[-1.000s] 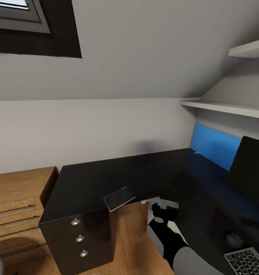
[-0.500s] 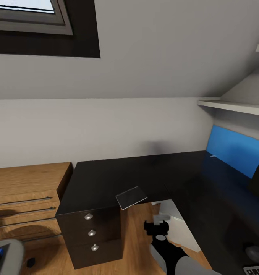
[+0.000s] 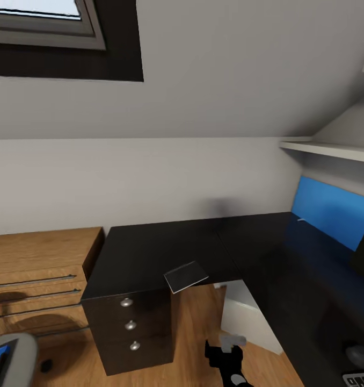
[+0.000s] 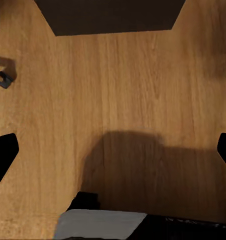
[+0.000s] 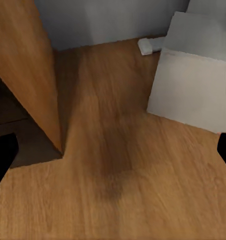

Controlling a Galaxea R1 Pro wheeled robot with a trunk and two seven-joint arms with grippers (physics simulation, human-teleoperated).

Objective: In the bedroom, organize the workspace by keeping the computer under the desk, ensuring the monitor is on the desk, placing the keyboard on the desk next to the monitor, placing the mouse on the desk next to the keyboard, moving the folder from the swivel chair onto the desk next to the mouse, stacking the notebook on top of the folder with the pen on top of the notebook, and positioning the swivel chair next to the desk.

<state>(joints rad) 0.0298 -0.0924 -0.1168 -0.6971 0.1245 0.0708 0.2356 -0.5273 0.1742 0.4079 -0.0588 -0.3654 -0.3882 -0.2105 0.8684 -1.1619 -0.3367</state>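
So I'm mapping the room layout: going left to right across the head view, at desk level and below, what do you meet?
Swivel chair → low wooden shelving → drawer unit → notebook → right gripper → computer → mouse.

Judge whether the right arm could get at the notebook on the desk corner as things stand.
Probably yes. The notebook lies overhanging the front edge of the desk, nothing on or around it, and the right gripper hangs low over the floor just in front. It would have to rise first.
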